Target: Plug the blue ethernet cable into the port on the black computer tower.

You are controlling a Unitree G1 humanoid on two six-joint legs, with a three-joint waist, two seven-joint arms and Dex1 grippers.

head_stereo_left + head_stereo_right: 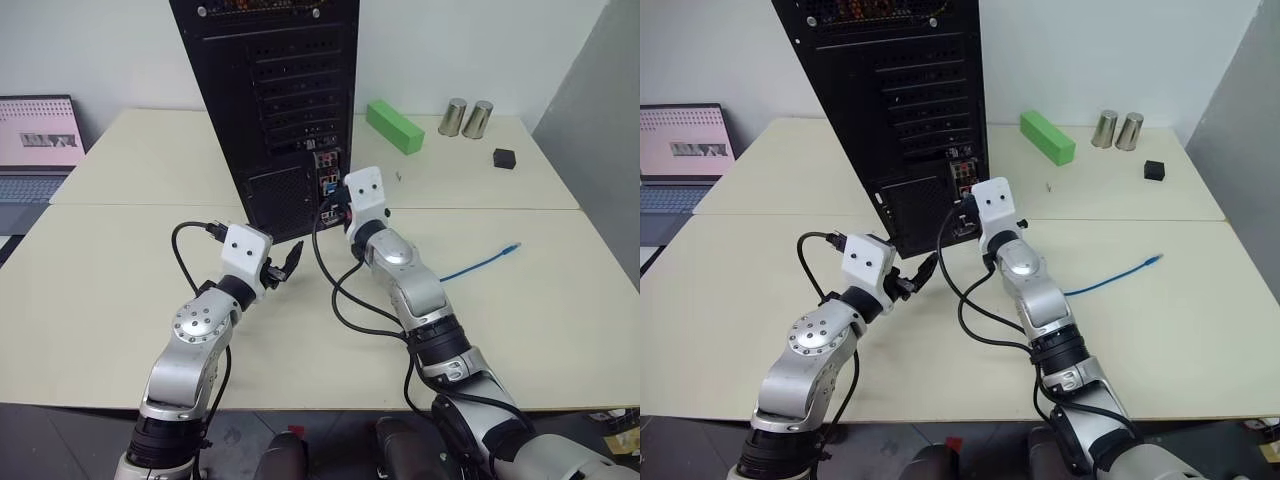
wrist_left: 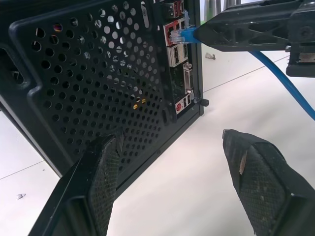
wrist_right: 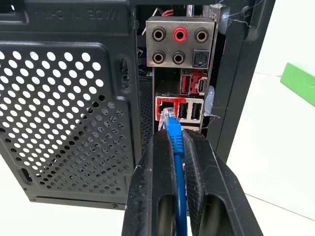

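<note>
presently the right gripper [image 3: 172, 142] is clenched on the blue ethernet cable [image 3: 176, 147] just behind its plug, keeping the tip aimed at the port [image 3: 166, 105] on the black computer tower [image 1: 270, 90]; the left gripper [image 2: 172, 177] waits released nearby.

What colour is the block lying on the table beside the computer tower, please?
Bright green; the block shows best in the left eye view.

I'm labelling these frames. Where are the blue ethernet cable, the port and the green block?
blue ethernet cable [image 3: 175, 137]: right wrist view, sleeve just behind the plug.
port [image 3: 166, 106]: right wrist view, red-framed socket at the plug's tip.
green block [image 1: 393, 126]: left eye view, top face.
</note>
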